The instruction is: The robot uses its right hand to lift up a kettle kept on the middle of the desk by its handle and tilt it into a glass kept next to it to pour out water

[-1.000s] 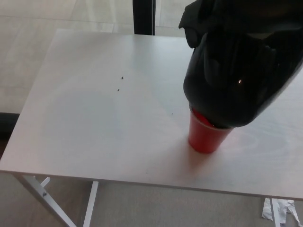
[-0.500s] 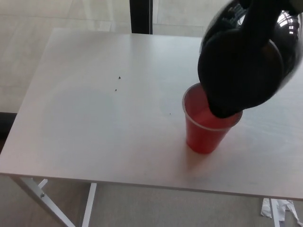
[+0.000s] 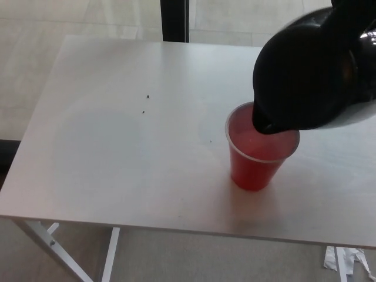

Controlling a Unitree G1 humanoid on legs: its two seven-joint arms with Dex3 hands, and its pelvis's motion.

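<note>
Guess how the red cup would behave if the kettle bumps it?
The red cup looks thin-walled, so probably light and squashy. It's tall and narrows toward its base, so it may tip rather than slide. The kettle spout hangs over its rim.

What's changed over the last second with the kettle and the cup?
The kettle has moved up and to the picture's right, off the cup, so most of the cup's mouth and the liquid inside now show; its spout sits over the far rim. The cup and table stayed put. Neither hand can be made out.
</note>
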